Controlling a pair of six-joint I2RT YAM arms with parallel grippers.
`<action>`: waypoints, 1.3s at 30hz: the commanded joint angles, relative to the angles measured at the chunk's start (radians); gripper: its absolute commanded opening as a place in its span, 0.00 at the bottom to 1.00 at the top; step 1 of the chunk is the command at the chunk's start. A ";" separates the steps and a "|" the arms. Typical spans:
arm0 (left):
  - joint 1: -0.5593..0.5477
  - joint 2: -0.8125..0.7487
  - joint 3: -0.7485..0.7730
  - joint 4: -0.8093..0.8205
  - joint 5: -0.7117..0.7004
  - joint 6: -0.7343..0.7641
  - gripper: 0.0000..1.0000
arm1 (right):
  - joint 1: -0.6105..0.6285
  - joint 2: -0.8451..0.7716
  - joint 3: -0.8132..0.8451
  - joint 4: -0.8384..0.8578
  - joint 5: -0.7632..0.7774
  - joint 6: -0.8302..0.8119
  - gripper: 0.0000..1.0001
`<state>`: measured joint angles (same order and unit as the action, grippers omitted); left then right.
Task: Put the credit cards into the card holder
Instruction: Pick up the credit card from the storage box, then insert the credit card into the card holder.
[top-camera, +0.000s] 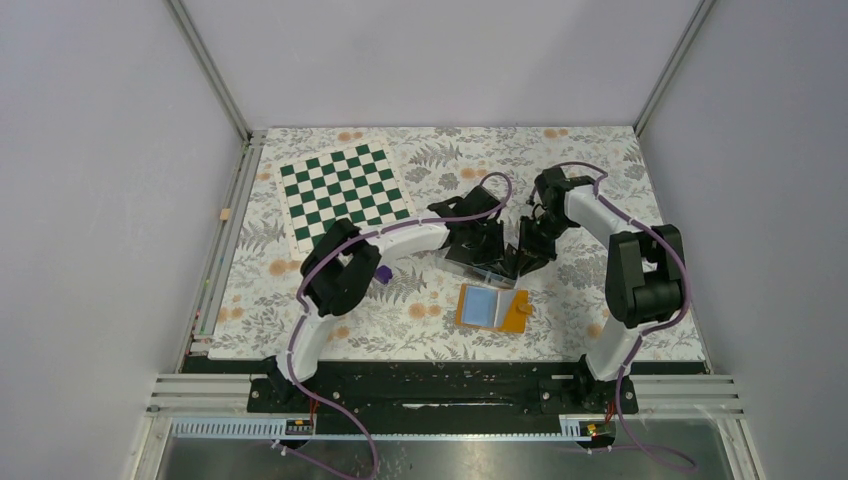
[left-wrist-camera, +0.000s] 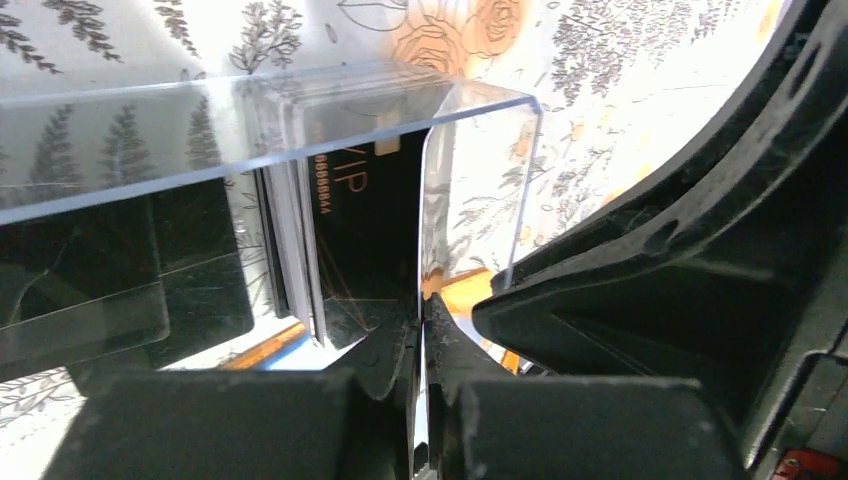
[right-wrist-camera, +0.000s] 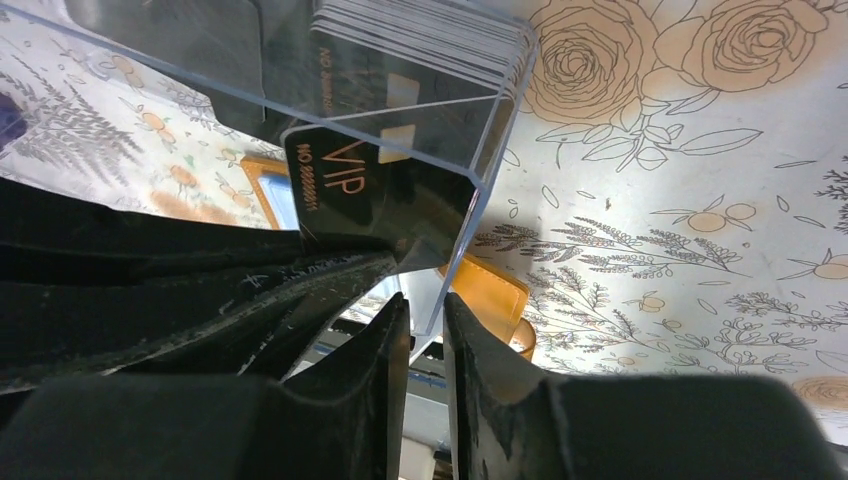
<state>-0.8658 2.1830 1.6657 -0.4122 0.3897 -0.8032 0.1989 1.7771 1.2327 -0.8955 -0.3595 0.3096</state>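
Note:
A clear plastic box (top-camera: 487, 272) sits mid-table with both grippers at it. Black credit cards stand inside it; the front one (left-wrist-camera: 365, 230) reads VIP, and the stack (right-wrist-camera: 430, 35) shows through the wall. My left gripper (left-wrist-camera: 425, 300) is shut on a black VIP card. My right gripper (right-wrist-camera: 425, 300) stands slightly open, with a corner of the box's wall between its tips. The card holder (top-camera: 492, 308), an orange wallet with light blue pockets, lies open flat just in front of the box, and shows below it (right-wrist-camera: 490, 285).
A green and white chessboard mat (top-camera: 345, 195) lies at the back left. A small purple object (top-camera: 383, 272) sits near the left arm's elbow. The two grippers are close together, and the right one's black body (left-wrist-camera: 680, 250) fills the right of the left wrist view.

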 joint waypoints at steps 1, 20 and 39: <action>0.002 -0.056 -0.001 0.029 -0.039 0.001 0.00 | 0.005 -0.076 0.060 -0.007 -0.021 -0.017 0.27; 0.243 -0.914 -0.794 0.615 0.183 -0.228 0.00 | 0.010 -0.465 0.154 0.036 -0.381 0.046 0.79; 0.280 -1.154 -1.100 0.938 0.351 -0.550 0.00 | 0.211 -0.485 -0.200 0.830 -0.689 0.662 0.53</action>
<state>-0.5907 1.0275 0.4992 0.4961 0.6857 -1.3552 0.4053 1.3048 1.0786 -0.3313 -0.9592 0.7937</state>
